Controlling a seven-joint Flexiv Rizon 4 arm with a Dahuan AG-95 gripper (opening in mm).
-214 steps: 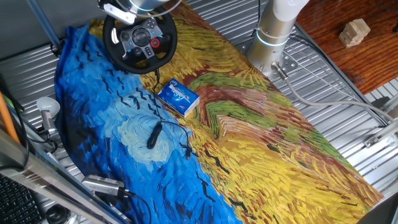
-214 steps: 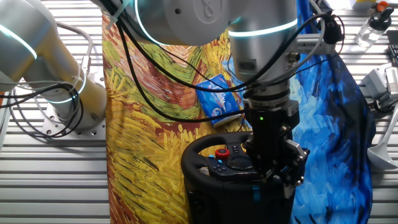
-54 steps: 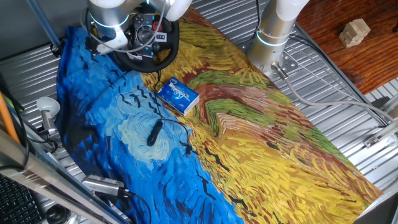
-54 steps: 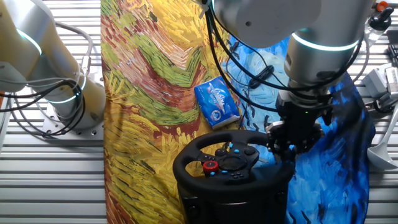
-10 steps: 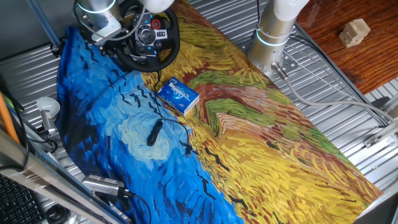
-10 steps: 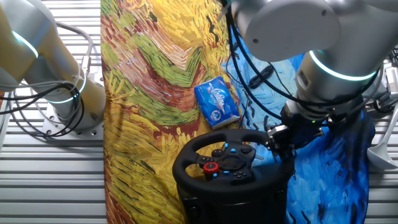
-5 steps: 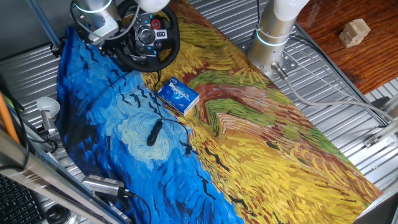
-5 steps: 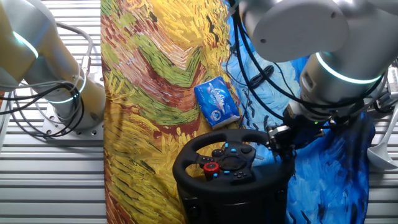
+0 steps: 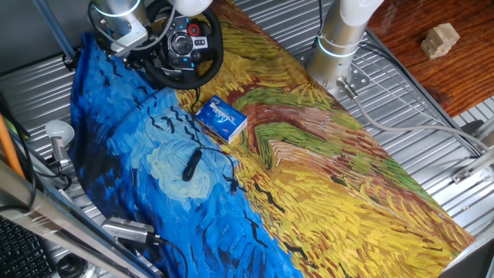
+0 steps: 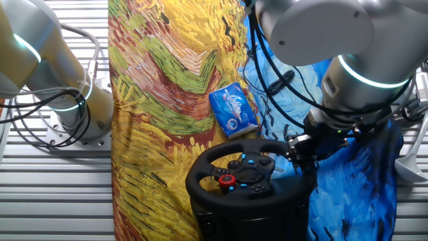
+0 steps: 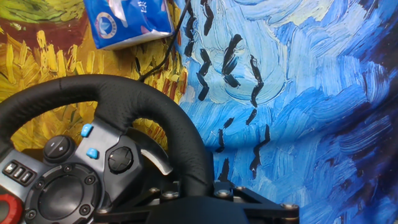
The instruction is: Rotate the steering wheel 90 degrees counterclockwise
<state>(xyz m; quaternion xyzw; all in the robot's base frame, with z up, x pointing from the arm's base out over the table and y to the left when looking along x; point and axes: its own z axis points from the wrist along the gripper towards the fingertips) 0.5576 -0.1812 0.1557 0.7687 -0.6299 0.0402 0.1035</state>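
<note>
Black, thick-rimmed and sitting on its dark base at one end of the painted cloth, the steering wheel (image 10: pixel 241 175) now shows its red button low on the hub, on the side away from the blue box (image 10: pixel 233 110). Set against the view from some twenty seconds back, when that button sat near the top of the hub, the hub has gone round by what I judge to be close to a quarter turn counterclockwise. Over the last second the wheel has not shifted at all, and over the last five seconds only slightly, so the turning looks finished or nearly so.

At the rim's edge on the blue side of the cloth sits the gripper (image 10: pixel 302 148); five seconds ago it stood a little higher and more upright beside the wheel, and the arm above it has since leaned outward. In the hand view the rim (image 11: pixel 186 146) fills the lower left and runs down to the gripper's dark body at the bottom edge, but the fingers themselves are out of shot, so whether the jaws are clamped on the rim or parted I cannot tell.

Beyond the wheel, the blue box lies just beside it on the cloth, with a thin black cable (image 9: pixel 197 158) trailing further out across the desk.
</note>
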